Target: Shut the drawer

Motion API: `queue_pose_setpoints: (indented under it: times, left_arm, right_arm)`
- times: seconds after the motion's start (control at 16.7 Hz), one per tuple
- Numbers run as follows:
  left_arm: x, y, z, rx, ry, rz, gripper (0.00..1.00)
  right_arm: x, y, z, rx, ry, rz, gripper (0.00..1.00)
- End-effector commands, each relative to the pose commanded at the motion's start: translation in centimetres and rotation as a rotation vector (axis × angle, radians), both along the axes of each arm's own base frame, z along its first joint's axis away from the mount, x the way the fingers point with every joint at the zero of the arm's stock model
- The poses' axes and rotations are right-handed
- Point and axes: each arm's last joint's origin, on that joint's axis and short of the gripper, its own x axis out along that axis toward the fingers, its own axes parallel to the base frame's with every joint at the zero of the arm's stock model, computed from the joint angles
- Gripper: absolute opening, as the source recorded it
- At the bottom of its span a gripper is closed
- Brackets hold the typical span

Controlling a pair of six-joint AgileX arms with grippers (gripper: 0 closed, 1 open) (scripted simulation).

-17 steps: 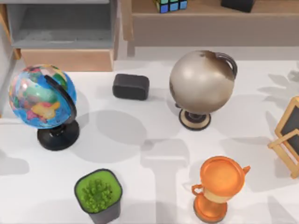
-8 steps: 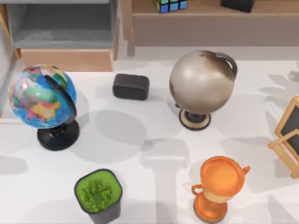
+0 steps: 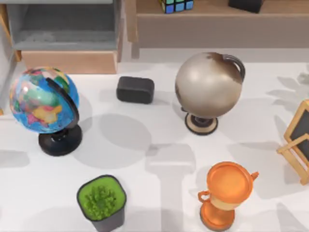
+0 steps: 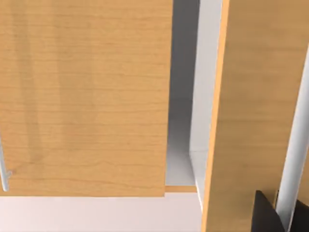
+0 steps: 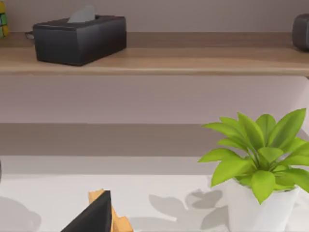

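Just one open drawer [image 3: 67, 36], two globes [image 3: 43, 100]

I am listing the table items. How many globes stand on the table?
2. A colourful globe stands at the table's left, near the open drawer; a beige globe stands right of centre.

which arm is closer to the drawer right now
Left, judging by its wrist view: it looks straight at wooden cabinet fronts from close by, and the open drawer sits at the table's far left. The right wrist view faces a shelf with a tissue box and a potted plant.
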Motion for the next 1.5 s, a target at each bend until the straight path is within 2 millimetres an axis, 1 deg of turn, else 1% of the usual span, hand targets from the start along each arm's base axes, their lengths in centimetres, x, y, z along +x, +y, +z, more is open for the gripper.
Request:
queue_pose_setpoints:
  times: [0.18,0.3,0.48,0.54,0.66,0.78,0.96,1.08,1.2,1.38,1.5]
  left_arm:
    - [2.6,-0.2,0.0,0.001,0.0,-0.003,0.0]
    - [3.7,-0.3,0.1,0.003,-0.001,-0.005,0.0]
    - [3.8,-0.3,0.1,0.004,-0.001,-0.005,0.0]
    - [3.6,-0.2,-0.1,-0.002,0.005,0.0,0.0]
    - [4.0,-0.1,-0.1,-0.002,0.006,0.003,0.0]
    - [5.3,0.0,-0.2,-0.005,0.008,0.006,0.0]
    - [8.0,0.0,-0.1,-0.002,0.002,0.004,0.0]
    - [9.4,-0.2,0.0,0.0,0.001,0.0,0.0]
    - [9.9,-0.3,-0.1,-0.002,0.005,0.0,0.0]
    - [9.7,-0.1,-0.1,-0.004,0.008,0.006,0.0]
    - [10.1,0.0,-0.3,-0.007,0.013,0.01,0.0]
  right_arm:
    - [0.0,0.0,0.0,0.0,0.0,0.0,1.0]
    - [0.0,0.0,0.0,0.0,0.0,0.0,1.0]
    - [0.0,0.0,0.0,0.0,0.0,0.0,1.0]
    - [0.0,0.0,0.0,0.0,0.0,0.0,1.0]
    - [0.0,0.0,0.0,0.0,0.0,0.0,1.0]
    - [0.0,0.0,0.0,0.0,0.0,0.0,1.0]
    - [0.0,0.0,0.0,0.0,0.0,0.0,1.0]
    - [0.0,0.0,0.0,0.0,0.0,0.0,1.0]
    - [0.0,0.0,0.0,0.0,0.0,0.0,1.0]
    - [0.0,0.0,0.0,0.0,0.0,0.0,1.0]
    - [0.0,0.0,0.0,0.0,0.0,0.0,1.0]
